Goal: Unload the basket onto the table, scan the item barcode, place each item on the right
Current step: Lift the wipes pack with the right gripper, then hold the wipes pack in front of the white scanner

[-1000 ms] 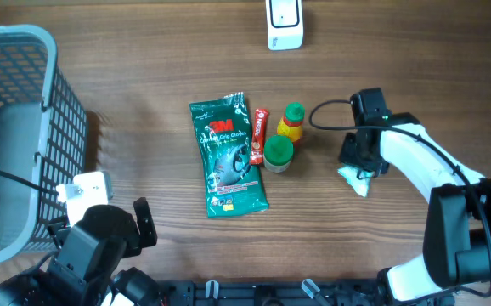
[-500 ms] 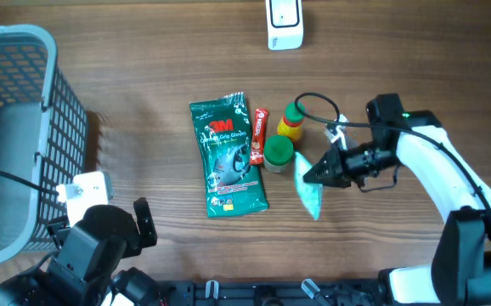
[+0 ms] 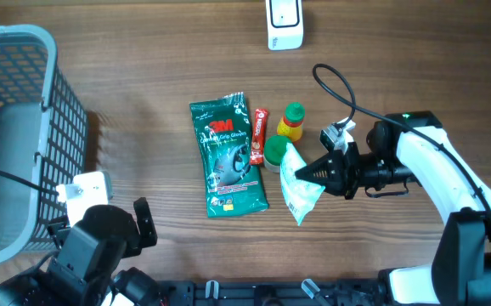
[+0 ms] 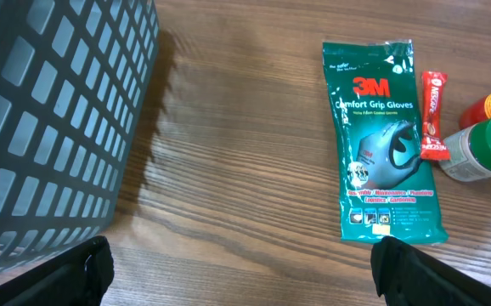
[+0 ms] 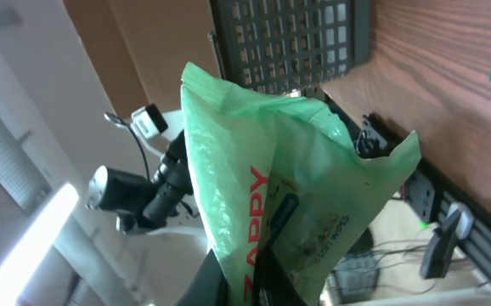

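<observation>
The big brown desk has a grey basket at its left end. A green glove pack lies flat in the middle. The right claw is pinched tight on a light green wipes pack, holding it up just beside two little bottles. The left claw is wide open and holds nothing. A white scanner sits at the far edge. A small red packet lies between the glove pack and the bottles.

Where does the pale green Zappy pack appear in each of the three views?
Overhead: the Zappy pack is right of centre, in the right gripper.
Left wrist: not in it.
Right wrist: the Zappy pack fills the middle.
Shared landmark: the grey basket, left in overhead and left wrist, top in right wrist.
</observation>
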### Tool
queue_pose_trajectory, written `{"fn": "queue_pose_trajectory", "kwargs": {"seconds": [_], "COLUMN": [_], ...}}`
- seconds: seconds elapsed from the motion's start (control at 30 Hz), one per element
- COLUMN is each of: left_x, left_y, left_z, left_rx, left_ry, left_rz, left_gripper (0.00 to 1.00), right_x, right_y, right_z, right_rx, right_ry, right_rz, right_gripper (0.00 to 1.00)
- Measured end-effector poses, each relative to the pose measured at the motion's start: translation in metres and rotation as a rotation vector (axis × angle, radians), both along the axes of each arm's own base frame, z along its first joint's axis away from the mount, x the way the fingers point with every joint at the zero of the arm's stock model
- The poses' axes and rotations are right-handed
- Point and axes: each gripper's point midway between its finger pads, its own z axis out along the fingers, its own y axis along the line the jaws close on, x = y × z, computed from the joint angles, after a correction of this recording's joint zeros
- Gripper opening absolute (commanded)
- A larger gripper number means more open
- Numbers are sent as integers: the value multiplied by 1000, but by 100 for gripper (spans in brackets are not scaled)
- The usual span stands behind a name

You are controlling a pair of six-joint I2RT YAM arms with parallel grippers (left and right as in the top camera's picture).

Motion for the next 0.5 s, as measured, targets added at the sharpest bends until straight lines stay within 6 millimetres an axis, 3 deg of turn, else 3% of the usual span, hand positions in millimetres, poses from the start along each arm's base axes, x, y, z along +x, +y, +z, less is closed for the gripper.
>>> {"fn": "queue_pose_trajectory", "kwargs": {"seconds": [0.23,0.5], "left_x": [0,0], "left_y": [0,0], "left_z": [0,0], "left_rx": [0,0], "left_ry": [0,0], "left_rz": [0,0], "left_gripper": [100,100], "right_x": [-25,-52], "right_y": [-2,-4], "right_z": [6,33], "right_rx": [13,25], "right_ry": [-113,-251], "right_rz": [0,0], "right_gripper": [4,4]}}
